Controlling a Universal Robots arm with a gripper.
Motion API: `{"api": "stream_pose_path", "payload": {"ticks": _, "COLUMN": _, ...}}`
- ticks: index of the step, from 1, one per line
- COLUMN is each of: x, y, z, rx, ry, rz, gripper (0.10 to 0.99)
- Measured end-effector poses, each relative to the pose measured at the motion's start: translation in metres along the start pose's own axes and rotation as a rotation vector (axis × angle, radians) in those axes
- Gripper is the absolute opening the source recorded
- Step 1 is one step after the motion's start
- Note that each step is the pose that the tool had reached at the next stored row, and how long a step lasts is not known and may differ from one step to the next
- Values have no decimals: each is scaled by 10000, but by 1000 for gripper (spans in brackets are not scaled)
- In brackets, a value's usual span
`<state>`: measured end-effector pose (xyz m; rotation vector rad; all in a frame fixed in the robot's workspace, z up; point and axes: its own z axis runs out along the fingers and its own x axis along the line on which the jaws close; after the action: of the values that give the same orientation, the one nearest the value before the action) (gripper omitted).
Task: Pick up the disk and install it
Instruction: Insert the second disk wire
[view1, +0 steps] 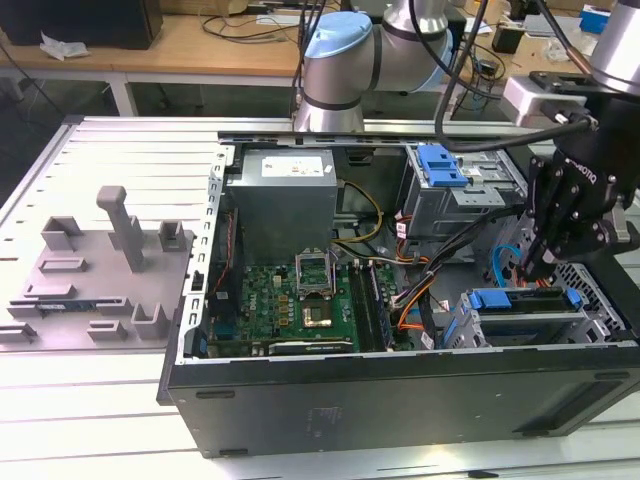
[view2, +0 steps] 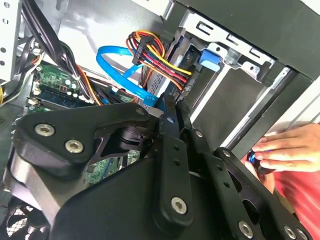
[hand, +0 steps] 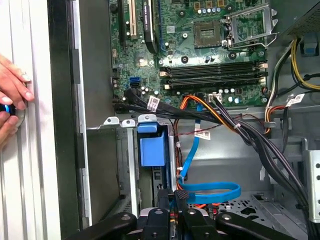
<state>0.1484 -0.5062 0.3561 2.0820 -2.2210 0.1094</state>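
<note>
At the far left of the exterior view stands a grey fixture (view1: 90, 270), and we see no disk on it. To its right lies the open computer case (view1: 400, 395). Inside it, going from left to right, we find the power supply (view1: 285, 200) on the far side, the motherboard (view1: 300, 290) nearer to us, and a blue latch (view1: 440, 165) on the far drive cage.

The disk (view1: 520, 318) sits at the near right of the case. It stands upright in a bay, and its blue frame is along the edge. The gripper (view1: 527, 272) hangs directly above it, with the tip at the frame or touching it. The pincer is closed, but we cannot tell whether it grips the disk.

In both wrist views a person's hand (hand: 10, 100) rests outside the case wall, with a small blue object in it.

In our judgement the picking up is done and the disk is already in its bay. We cannot tell whether it is fully seated.
</note>
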Motion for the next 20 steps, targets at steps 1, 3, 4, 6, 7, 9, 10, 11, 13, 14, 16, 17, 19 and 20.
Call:
{"api": "stream_pose_path", "payload": {"ticks": 1, "x": 2, "y": 0, "z": 3, "rx": 0, "ry": -2, "rz": 0, "gripper": 161}}
{"api": "stream_pose_path", "payload": {"ticks": 3, "x": 3, "y": 0, "z": 5, "rx": 1, "ry": 1, "rz": -33, "gripper": 161}}
{"api": "stream_pose_path", "payload": {"ticks": 4, "x": 2, "y": 0, "z": 6, "rx": 1, "ry": 0, "rz": -34, "gripper": 161}}
{"api": "stream_pose_path", "payload": {"ticks": 6, "x": 20, "y": -2, "z": 9, "rx": 1, "ry": -1, "rz": -35, "gripper": 161}}
{"api": "stream_pose_path", "payload": {"ticks": 7, "x": 31, "y": -2, "z": 11, "rx": 2, "ry": -1, "rz": -35, "gripper": 161}}
{"api": "stream_pose_path", "payload": {"ticks": 9, "x": 41, "y": -3, "z": 13, "rx": 1, "ry": -1, "rz": -35, "gripper": 161}}
{"api": "stream_pose_path", "payload": {"ticks": 10, "x": 45, "y": -3, "z": 14, "rx": 1, "ry": -1, "rz": -35, "gripper": 161}}
{"api": "stream_pose_path", "payload": {"ticks": 11, "x": 47, "y": -3, "z": 16, "rx": 1, "ry": -3, "rz": -34, "gripper": 161}}
{"api": "stream_pose_path", "payload": {"ticks": 13, "x": 68, "y": -5, "z": 22, "rx": -1, "ry": 0, "rz": -35, "gripper": 161}}
{"api": "stream_pose_path", "payload": {"ticks": 14, "x": 71, "y": -6, "z": 26, "rx": -2, "ry": -1, "rz": -34, "gripper": 161}}
{"api": "stream_pose_path", "payload": {"ticks": 16, "x": 71, "y": -7, "z": 27, "rx": -1, "ry": 0, "rz": -35, "gripper": 161}}
{"api": "stream_pose_path", "payload": {"ticks": 17, "x": 70, "y": -10, "z": 28, "rx": -1, "ry": -1, "rz": -36, "gripper": 161}}
{"api": "stream_pose_path", "payload": {"ticks": 19, "x": 68, "y": -14, "z": 32, "rx": -2, "ry": 0, "rz": -35, "gripper": 161}}
{"api": "stream_pose_path", "payload": {"ticks": 20, "x": 65, "y": -14, "z": 36, "rx": -2, "ry": 0, "rz": -34, "gripper": 161}}
